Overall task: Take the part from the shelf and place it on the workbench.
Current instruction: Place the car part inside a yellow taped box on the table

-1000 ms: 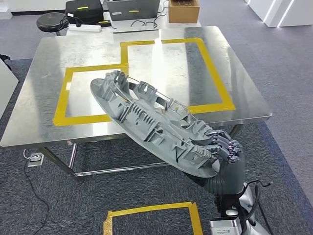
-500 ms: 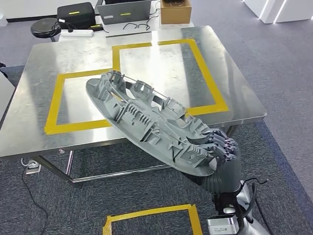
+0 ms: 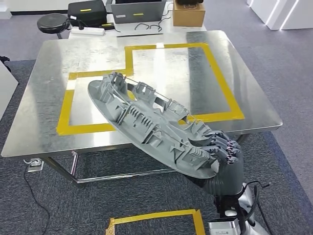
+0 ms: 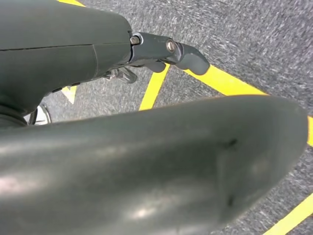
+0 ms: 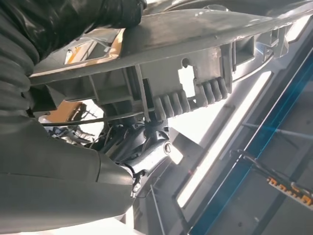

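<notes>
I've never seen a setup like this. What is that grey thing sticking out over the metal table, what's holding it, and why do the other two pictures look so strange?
The large picture is the robot's own view from high on its body, looking down. The long grey ribbed piece is a moulded plastic part. The robot's right hand grips it at one end, and its far end reaches out above the steel workbench, which carries yellow tape outlines. More tape marks the carpet near the robot. Behind the bench sit a black case and a cardboard box.

The other two pictures come from cameras at the wrists, so they look turned. One shows the left hand above the carpet, holding nothing. The other looks past the right hand at the part's underside.
</notes>
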Robot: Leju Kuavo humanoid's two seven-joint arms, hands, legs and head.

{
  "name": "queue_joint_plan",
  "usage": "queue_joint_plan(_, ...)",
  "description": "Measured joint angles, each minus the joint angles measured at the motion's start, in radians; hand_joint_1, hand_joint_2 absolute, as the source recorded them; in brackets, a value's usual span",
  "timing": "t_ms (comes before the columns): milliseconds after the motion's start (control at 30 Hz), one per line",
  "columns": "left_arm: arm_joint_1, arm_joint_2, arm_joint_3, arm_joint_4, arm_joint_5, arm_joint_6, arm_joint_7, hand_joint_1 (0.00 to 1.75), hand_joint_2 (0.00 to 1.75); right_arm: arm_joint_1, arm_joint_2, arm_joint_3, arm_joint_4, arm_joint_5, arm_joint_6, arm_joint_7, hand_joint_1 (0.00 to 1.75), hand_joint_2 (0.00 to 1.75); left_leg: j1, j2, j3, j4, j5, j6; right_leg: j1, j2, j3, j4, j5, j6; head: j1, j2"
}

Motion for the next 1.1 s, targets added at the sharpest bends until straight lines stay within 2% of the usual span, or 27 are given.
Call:
queue_joint_plan(33,0.000,-0.001,0.000,0.000,0.000,0.000,0.000,0.00,0.00,-0.001,0.000,0.000,0.000,0.000,0.000,0.000,1.75,1.75,-0.002,-0.001,0.007,0.000,-0.005,-0.001,0.004,0.000,0.029,-0.068,0.036,-0.010,0.000,0.000)
queue_joint_plan(67,0.000,-0.001,0.000,0.000,0.000,0.000,0.000,0.00,0.00,-0.001,0.000,0.000,0.000,0.000,0.000,0.000,1.75,1.75,-0.005,-0.002,0.011,0.001,-0.010,-0.004,0.008,-0.001,0.058,-0.129,0.060,-0.019,-0.001,0.000)
queue_joint_plan(100,-0.001,-0.001,0.000,0.001,0.000,0.000,0.000,0.00,0.00,-0.003,0.000,0.000,0.000,0.001,0.000,0.000,1.75,1.75,-0.006,-0.002,0.012,0.001,-0.014,-0.007,0.011,-0.001,0.077,-0.168,0.069,-0.026,-0.003,0.000)
queue_joint_plan(167,-0.004,-0.001,0.000,0.001,0.000,0.000,0.000,0.00,0.00,-0.004,0.000,0.000,-0.001,0.002,0.000,0.000,1.75,1.75,-0.005,-0.002,0.011,-0.001,-0.016,-0.017,0.015,0.000,0.091,-0.191,0.062,-0.031,-0.005,0.000)
queue_joint_plan(233,-0.004,0.001,0.000,0.001,0.000,-0.001,0.001,0.00,0.00,-0.004,-0.001,0.000,-0.001,0.004,0.001,0.002,1.75,1.75,-0.004,0.000,0.010,0.005,-0.026,-0.028,0.009,0.000,0.100,-0.204,0.061,-0.035,-0.005,0.000)
queue_joint_plan(267,-0.005,0.001,0.000,0.001,0.000,-0.001,0.001,0.00,0.00,-0.004,-0.001,0.000,-0.001,0.005,0.001,0.003,1.75,1.75,-0.004,0.001,0.001,0.027,-0.039,-0.035,0.005,-0.001,0.107,-0.212,0.061,-0.038,-0.008,0.000)
queue_joint_plan(300,-0.005,0.002,0.000,0.001,-0.001,-0.002,0.001,0.00,0.00,-0.005,-0.001,0.001,-0.001,0.006,0.001,0.004,1.75,1.75,-0.002,0.001,-0.019,0.069,-0.060,-0.041,0.001,-0.002,0.115,-0.219,0.060,-0.041,-0.011,0.000)
queue_joint_plan(367,-0.004,0.001,0.000,0.001,-0.003,-0.003,0.001,0.00,0.00,-0.006,-0.001,0.003,-0.001,0.007,0.001,0.004,1.75,1.75,0.006,0.002,-0.086,0.195,-0.108,-0.053,0.001,-0.004,0.126,-0.221,0.052,-0.045,-0.017,0.000)
queue_joint_plan(400,-0.003,0.001,0.000,0.001,-0.004,-0.003,0.001,0.00,0.00,-0.006,-0.001,0.003,0.000,0.007,0.001,0.004,1.75,1.75,0.011,0.002,-0.117,0.247,-0.120,-0.058,0.001,-0.004,0.132,-0.221,0.047,-0.045,-0.017,0.000)
queue_joint_plan(433,-0.001,0.002,0.000,0.001,-0.004,-0.003,0.001,0.00,0.00,-0.006,-0.001,0.004,0.000,0.008,0.001,0.004,1.75,1.75,0.015,0.002,-0.135,0.271,-0.113,-0.062,0.000,-0.004,0.139,-0.221,0.041,-0.043,-0.018,0.000)
queue_joint_plan(467,0.000,0.003,0.000,0.001,-0.004,-0.003,0.001,0.00,0.00,-0.005,-0.001,0.005,0.001,0.008,0.001,0.005,1.75,1.75,0.018,0.002,-0.135,0.258,-0.087,-0.065,-0.002,-0.003,0.148,-0.221,0.035,-0.041,-0.018,0.000)
queue_joint_plan(533,0.001,0.004,0.000,0.001,-0.004,-0.003,0.001,0.00,0.00,-0.004,-0.001,0.006,0.002,0.008,0.001,0.005,1.75,1.75,0.023,0.003,-0.094,0.144,-0.003,-0.068,-0.006,-0.002,0.166,-0.220,0.020,-0.031,-0.019,0.000)
queue_joint_plan(567,0.001,0.004,0.000,0.001,-0.004,-0.003,0.001,0.00,0.00,-0.005,-0.001,0.007,0.002,0.008,0.001,0.006,1.75,1.75,0.022,0.004,-0.068,0.085,0.024,-0.068,-0.006,-0.001,0.173,-0.219,0.012,-0.024,-0.021,0.000)
queue_joint_plan(600,0.000,0.005,0.000,0.001,-0.005,-0.003,0.001,0.00,0.00,-0.007,-0.001,0.007,0.002,0.010,0.001,0.007,1.75,1.75,0.020,0.005,-0.049,0.043,0.034,-0.063,-0.005,-0.001,0.177,-0.218,0.006,-0.016,-0.023,0.000)
queue_joint_plan(633,-0.001,0.005,0.000,0.001,-0.006,-0.002,0.001,0.00,0.00,-0.010,-0.001,0.008,0.002,0.013,0.001,0.010,1.75,1.75,0.018,0.005,-0.040,0.021,0.029,-0.056,-0.004,-0.001,0.179,-0.217,0.003,-0.007,-0.023,0.000)
queue_joint_plan(700,0.000,0.005,0.000,0.001,-0.009,-0.001,0.002,0.00,0.00,-0.020,-0.001,0.009,0.005,0.024,0.002,0.026,1.75,1.75,0.016,0.005,-0.032,0.009,0.015,-0.039,-0.003,0.000,0.184,-0.217,0.002,0.007,-0.022,0.000)
queue_joint_plan(767,0.001,0.006,-0.001,0.001,-0.015,0.000,0.003,0.00,0.00,-0.040,-0.001,0.013,0.014,0.040,0.009,0.058,1.75,1.75,0.018,0.004,-0.017,0.004,0.010,-0.026,-0.005,-0.001,0.173,-0.189,-0.010,0.016,-0.015,0.000)
queue_joint_plan(800,0.001,0.007,-0.002,0.001,-0.018,0.000,0.003,0.00,0.00,-0.056,-0.001,0.015,0.020,0.050,0.013,0.075,1.75,1.75,0.019,0.004,-0.009,0.001,0.008,-0.020,-0.006,-0.001,0.148,-0.146,-0.026,0.018,-0.010,0.000)
queue_joint_plan(900,-0.003,0.010,-0.005,0.001,-0.024,0.001,0.005,0.00,0.00,-0.099,-0.001,0.023,0.043,0.072,0.022,0.113,1.75,1.75,0.014,0.003,0.002,0.000,-0.005,-0.007,-0.005,-0.001,0.018,0.050,-0.087,0.019,0.001,0.000)
queue_joint_plan(933,-0.003,0.010,-0.006,0.001,-0.025,0.001,0.005,0.00,0.00,-0.107,-0.001,0.025,0.050,0.075,0.023,0.119,1.75,1.75,0.011,0.002,0.008,0.000,-0.010,-0.005,-0.004,-0.001,-0.014,0.081,-0.085,0.016,0.002,0.000)
queue_joint_plan(967,-0.002,0.010,-0.007,0.001,-0.026,0.001,0.006,0.00,0.00,-0.113,-0.001,0.027,0.057,0.077,0.024,0.122,1.75,1.75,0.008,0.000,0.017,0.000,-0.017,-0.004,-0.001,0.000,-0.027,0.075,-0.061,0.012,0.002,0.000)
queue_joint_plan(1000,-0.001,0.010,-0.008,0.001,-0.026,0.001,0.006,0.00,0.00,-0.117,-0.001,0.028,0.062,0.079,0.025,0.126,1.75,1.75,0.006,-0.002,0.029,0.000,-0.025,-0.004,0.002,0.000,-0.020,0.030,-0.015,0.004,0.004,0.000)
queue_joint_plan(1033,0.000,0.010,-0.009,0.001,-0.027,0.001,0.006,0.00,0.00,-0.122,-0.001,0.030,0.068,0.084,0.027,0.132,1.75,1.75,0.005,-0.003,0.039,-0.001,-0.034,-0.004,0.007,0.000,-0.003,-0.034,0.037,-0.007,0.005,0.000)
queue_joint_plan(1067,0.000,0.010,-0.011,0.001,-0.028,0.001,0.006,0.00,0.00,-0.129,-0.001,0.033,0.075,0.091,0.029,0.143,1.75,1.75,0.003,-0.004,0.048,-0.003,-0.041,-0.006,0.013,-0.001,0.013,-0.089,0.072,-0.017,0.004,0.000)
queue_joint_plan(1100,0.000,0.010,-0.013,0.002,-0.031,0.001,0.007,0.00,0.00,-0.141,-0.001,0.036,0.083,0.098,0.035,0.161,1.75,1.75,0.003,-0.004,0.052,-0.004,-0.046,-0.010,0.018,0.000,0.031,-0.139,0.091,-0.026,0.005,0.000)
